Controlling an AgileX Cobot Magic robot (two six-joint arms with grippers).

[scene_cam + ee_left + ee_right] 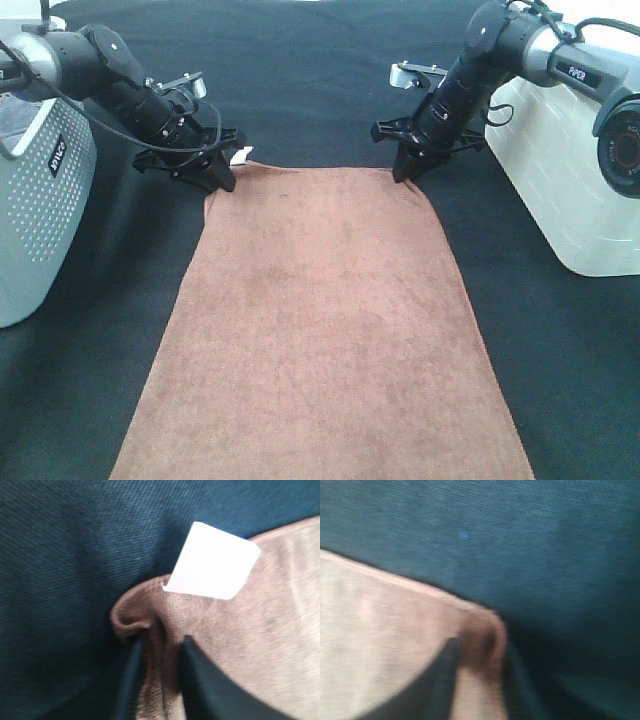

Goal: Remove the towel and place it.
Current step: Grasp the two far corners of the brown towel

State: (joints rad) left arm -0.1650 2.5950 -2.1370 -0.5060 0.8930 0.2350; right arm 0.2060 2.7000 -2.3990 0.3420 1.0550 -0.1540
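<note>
The reddish-brown towel [320, 330] lies flat on the dark cloth-covered table [300, 80], running from the far middle to the near edge. Its small white tag [241, 155] sticks out at the far left corner. My left gripper [221, 183] is down on that far left corner; in the left wrist view its fingers [200, 680] pinch a bunched fold of towel [150, 630] below the tag [212, 562]. My right gripper [403, 176] is down on the far right corner; in the right wrist view its fingers [437, 685] are closed on the towel's corner [480, 640].
A grey perforated box [35, 200] stands at the left edge and a white box [575, 170] at the right. Dark cloth lies beyond the towel's far edge and along both sides.
</note>
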